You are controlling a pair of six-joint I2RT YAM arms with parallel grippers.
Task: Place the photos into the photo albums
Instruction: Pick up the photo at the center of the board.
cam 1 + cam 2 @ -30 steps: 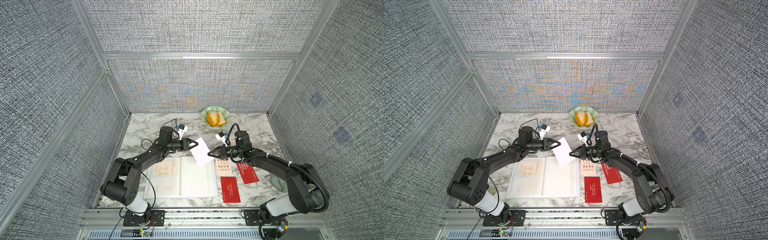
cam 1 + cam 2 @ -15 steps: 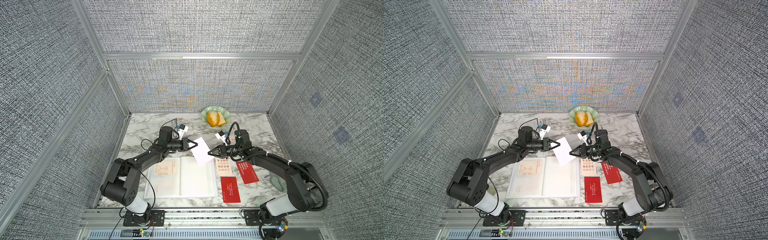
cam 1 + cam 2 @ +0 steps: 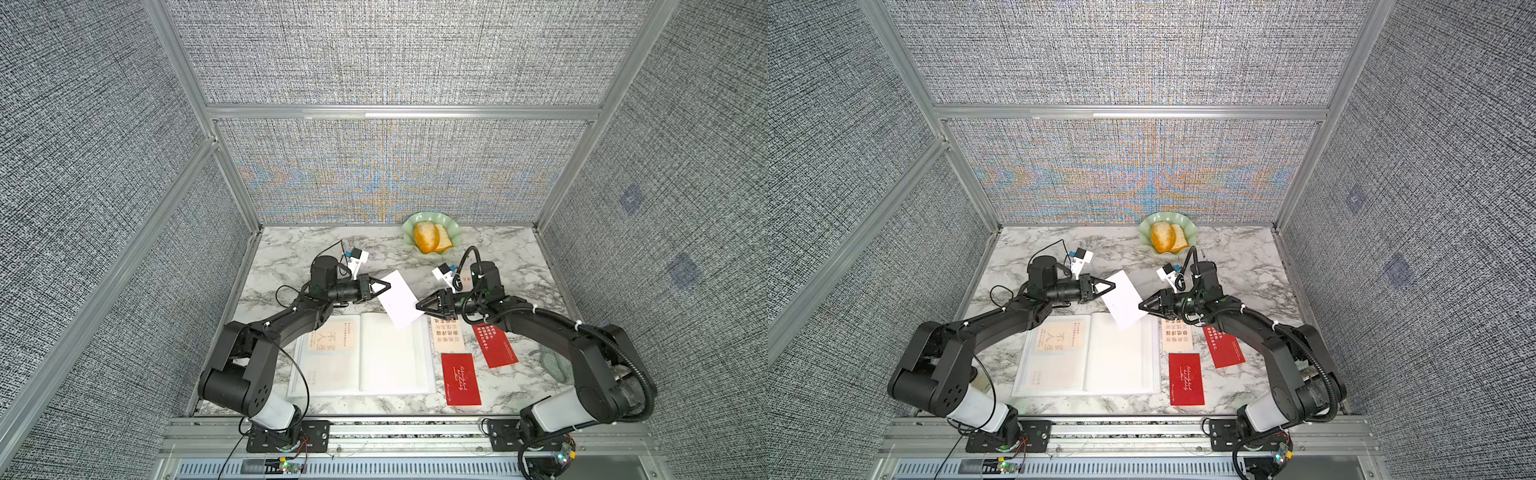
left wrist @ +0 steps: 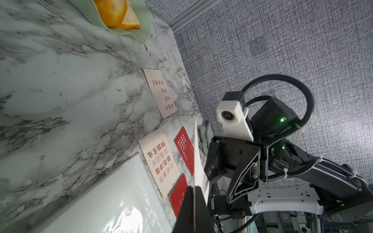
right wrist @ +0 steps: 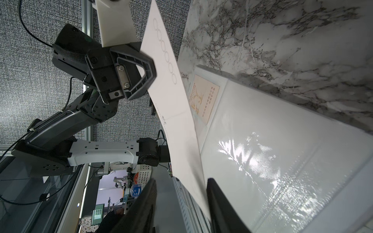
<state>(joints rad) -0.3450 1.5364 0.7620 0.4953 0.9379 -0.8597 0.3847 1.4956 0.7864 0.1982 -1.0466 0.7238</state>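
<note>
A second ago the thin plain white rectangular card [image 3: 400, 304] was pinched by the right gripper [image 5: 181, 180] alone. Now it is clamped at its opposite edge by the left gripper [image 3: 388, 286], whose jaws are drawn together. The right gripper's jaws are now parted, with the card's edge lying loose between them.
</note>
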